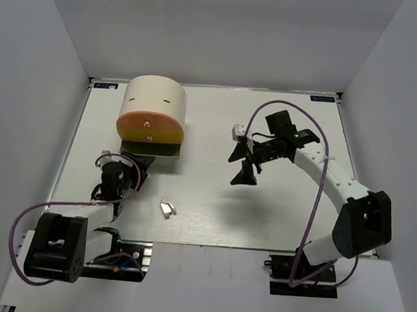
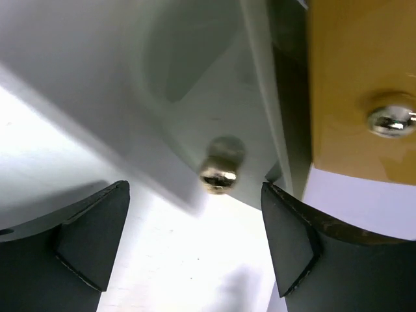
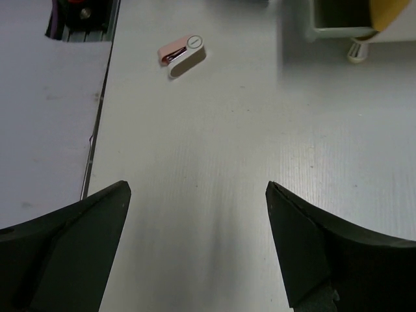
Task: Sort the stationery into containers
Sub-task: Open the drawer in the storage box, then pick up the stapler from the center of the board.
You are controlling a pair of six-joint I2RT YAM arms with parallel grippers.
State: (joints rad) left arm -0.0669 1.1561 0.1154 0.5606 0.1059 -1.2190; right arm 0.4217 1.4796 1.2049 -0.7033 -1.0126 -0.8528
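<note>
Bench (image 1: 261, 218): white, walled on three sides.

Cream round cabinet (image 1: 155, 101) toward the far left corner, orange front facing the arms. Bottom drawer (image 1: 151, 150) pulled out toward the near edge, probably to take what is left to sort. Drawer inside dark from above, only a corner caught by the right wrist view; contents not discernible.

Left fingers (image 2: 91, 234) at the drawer front, spread either side of its small metal knob (image 2: 218, 175), touching nothing. Likely placed there to work the drawer.

Right fingers (image 3: 71, 247) spread wide, empty, above mid-bench right of the cabinet, aimed toward the clip.

Pinkish clip (image 1: 167, 208) loose on the bench near the near edge, in front of the open drawer, apart from both arms. No other stationery seen outside.
</note>
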